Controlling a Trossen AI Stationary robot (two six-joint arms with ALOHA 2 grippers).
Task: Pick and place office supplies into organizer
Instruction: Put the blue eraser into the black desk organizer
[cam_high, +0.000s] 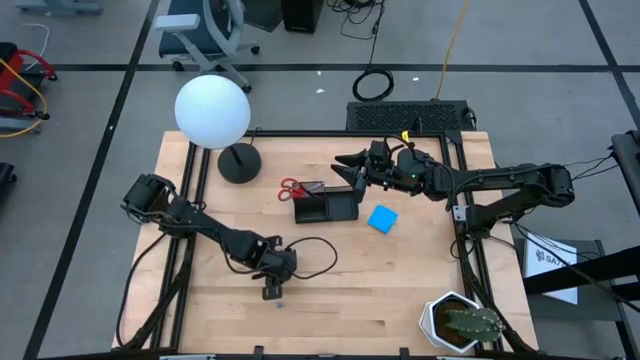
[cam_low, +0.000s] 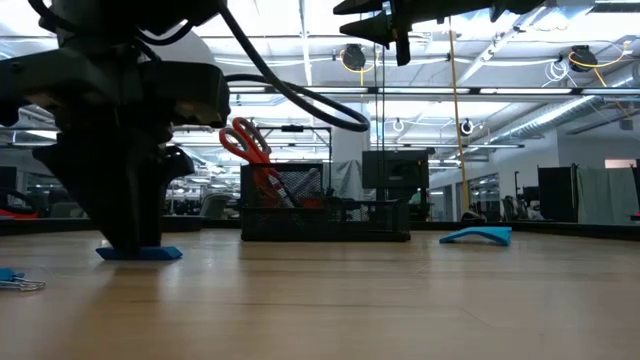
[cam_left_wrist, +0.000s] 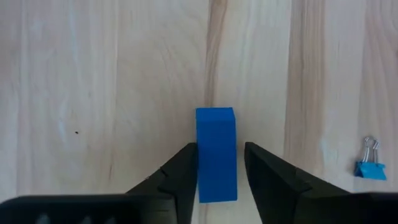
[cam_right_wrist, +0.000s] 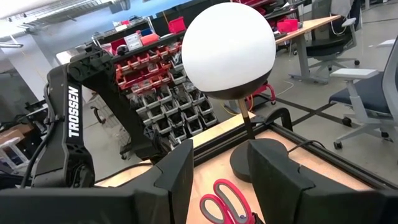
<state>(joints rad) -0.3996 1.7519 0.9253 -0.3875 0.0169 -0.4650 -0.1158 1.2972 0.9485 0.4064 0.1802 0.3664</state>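
My left gripper points down at the near middle of the table and is open. Its fingers stand on either side of the small blue eraser-like piece, which lies flat on the wood. My right gripper is open and empty. It hovers level above the black organizer, near its far side. The red-handled scissors stand tilted in the organizer, handles up. The bright blue square pad lies on the table right of the organizer. No pens show. My left gripper comes from above, its fingers along the eraser piece's long sides. One finger stands right at the piece's side, and a narrow gap shows at the other finger. I cannot tell whether it touches. The piece lies flat on the table.
A lamp with a white globe and a round black base stands left of the organizer. A potted cactus sits at the near right corner. A small blue binder clip lies close to the left gripper. A black cable loops beside it.
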